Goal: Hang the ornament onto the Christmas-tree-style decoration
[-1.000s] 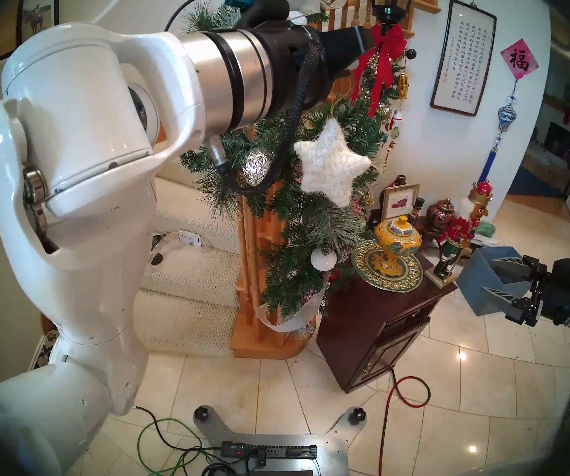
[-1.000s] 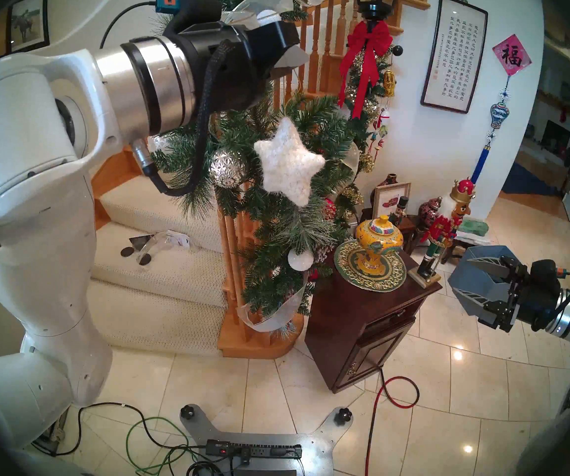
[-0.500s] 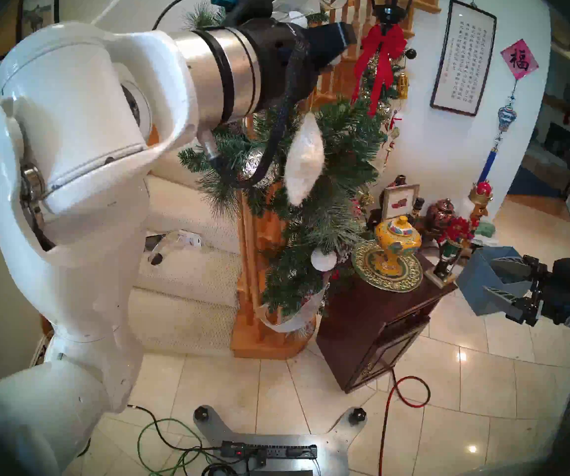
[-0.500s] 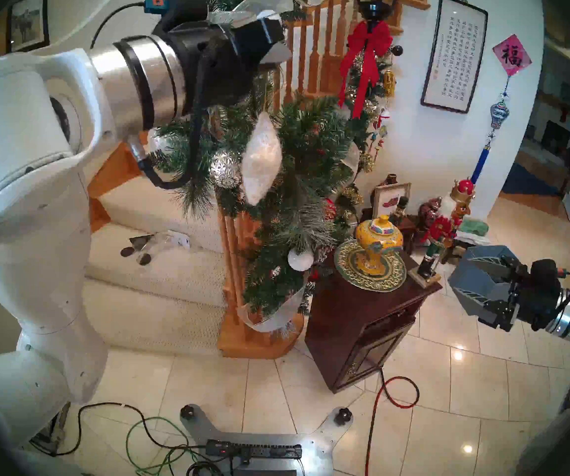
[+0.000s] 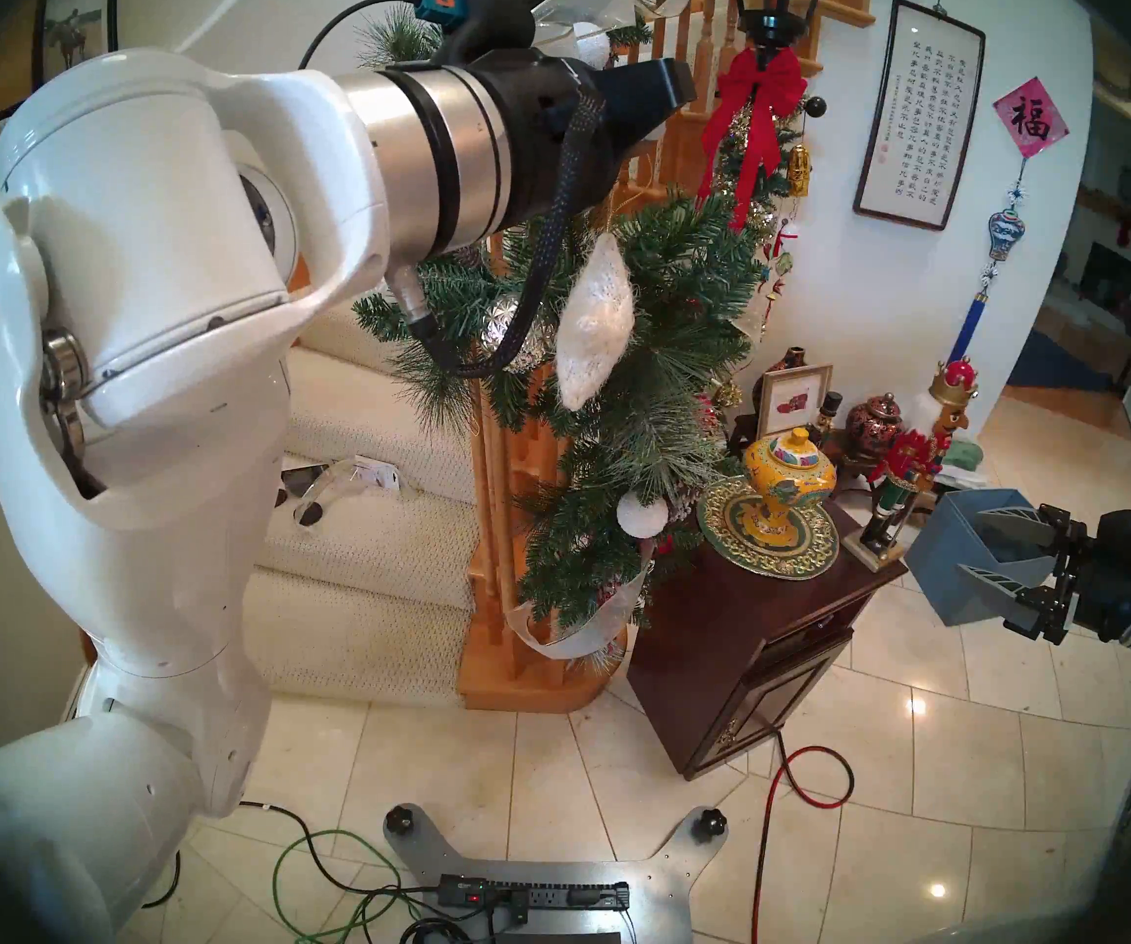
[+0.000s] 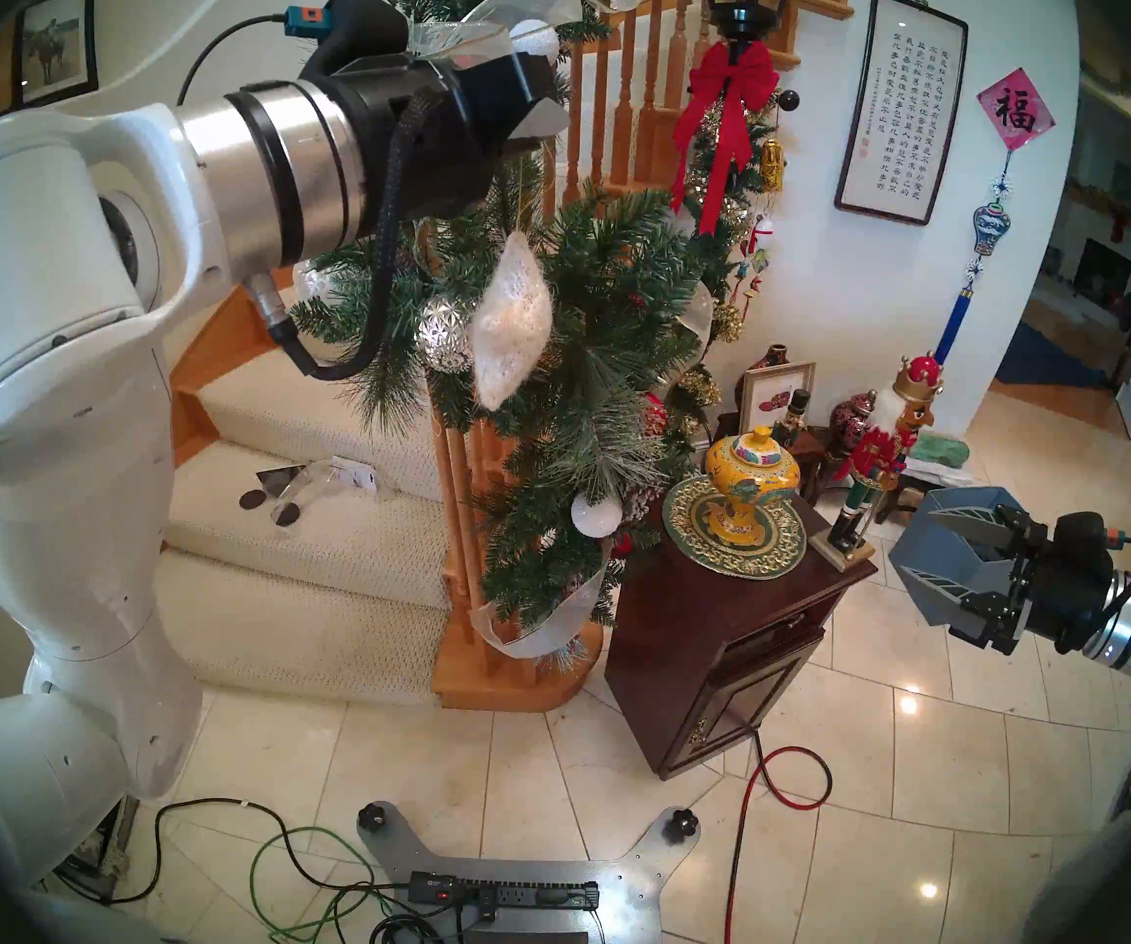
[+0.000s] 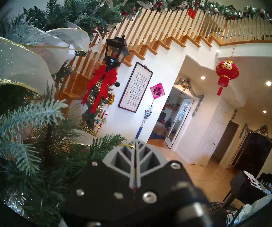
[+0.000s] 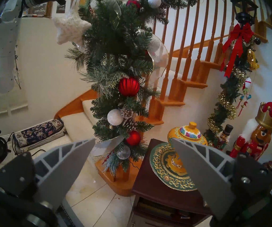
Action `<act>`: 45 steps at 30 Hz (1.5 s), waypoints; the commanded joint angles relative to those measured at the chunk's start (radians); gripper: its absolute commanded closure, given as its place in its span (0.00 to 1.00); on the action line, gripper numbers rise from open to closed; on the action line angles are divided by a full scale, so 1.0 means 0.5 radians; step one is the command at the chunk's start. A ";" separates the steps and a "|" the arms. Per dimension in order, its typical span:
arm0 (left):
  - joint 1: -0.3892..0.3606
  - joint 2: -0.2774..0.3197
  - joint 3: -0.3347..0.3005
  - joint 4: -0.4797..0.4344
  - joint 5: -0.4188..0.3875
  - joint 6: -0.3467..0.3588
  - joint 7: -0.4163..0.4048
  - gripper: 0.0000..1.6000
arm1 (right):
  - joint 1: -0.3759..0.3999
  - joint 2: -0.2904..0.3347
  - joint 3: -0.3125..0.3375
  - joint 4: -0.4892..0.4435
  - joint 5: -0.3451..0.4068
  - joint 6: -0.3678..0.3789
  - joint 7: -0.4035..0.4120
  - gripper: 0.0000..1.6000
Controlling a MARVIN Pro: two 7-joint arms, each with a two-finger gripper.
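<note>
The ornament (image 5: pixel 593 323) is a fuzzy white star that hangs edge-on to the head views against the Christmas-tree-style decoration (image 5: pixel 678 289), a bushy green garland down the stair post. Its thin gold string runs up to my left gripper (image 5: pixel 675 88), which is shut on the string just above the garland's top branches. The wrist view shows the gold string pinched at the closed fingertips (image 7: pixel 132 145), with pine sprigs and sheer ribbon (image 7: pixel 17 64) close on the left. Whether the loop sits over a branch is hidden. My right gripper (image 8: pixel 133 139) is open and empty, low on the right, facing the garland (image 8: pixel 115 41) and the star (image 8: pixel 69 27).
A faceted silver ball (image 5: pixel 508 323) hangs just left of the star. A dark wooden cabinet (image 5: pixel 753 656) carries a yellow jar (image 5: pixel 787 472) on a green plate. Nutcrackers (image 5: pixel 916 459) stand behind it. A tinsel swag with a red bow (image 5: pixel 756 98) hangs farther right. Cables and a power strip (image 5: pixel 535 895) lie on the floor.
My left arm has drawn back to the left with the string. The star swung left with it and turned from face-on to edge-on. The right arm has not moved.
</note>
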 commanded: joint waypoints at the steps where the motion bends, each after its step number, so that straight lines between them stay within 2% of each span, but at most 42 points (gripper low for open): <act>1: -0.036 0.038 -0.030 -0.001 -0.032 -0.004 0.135 1.00 | 0.007 0.000 0.005 0.004 0.005 -0.002 0.147 0.00; 10: -0.026 0.095 -0.031 -0.001 -0.080 -0.010 0.146 1.00 | 0.008 0.000 0.005 0.005 0.014 -0.002 0.157 0.00; 20: -0.046 0.123 0.023 -0.001 -0.155 -0.011 0.132 1.00 | 0.007 0.000 0.005 0.005 0.022 -0.002 0.161 0.00; 39: -0.103 0.191 0.269 -0.001 -0.229 -0.035 0.161 1.00 | 0.008 0.001 0.005 0.006 0.041 -0.002 0.180 0.00; 45: -0.131 0.204 0.306 0.022 -0.227 -0.057 0.177 1.00 | 0.007 0.001 0.005 0.006 0.045 -0.002 0.180 0.00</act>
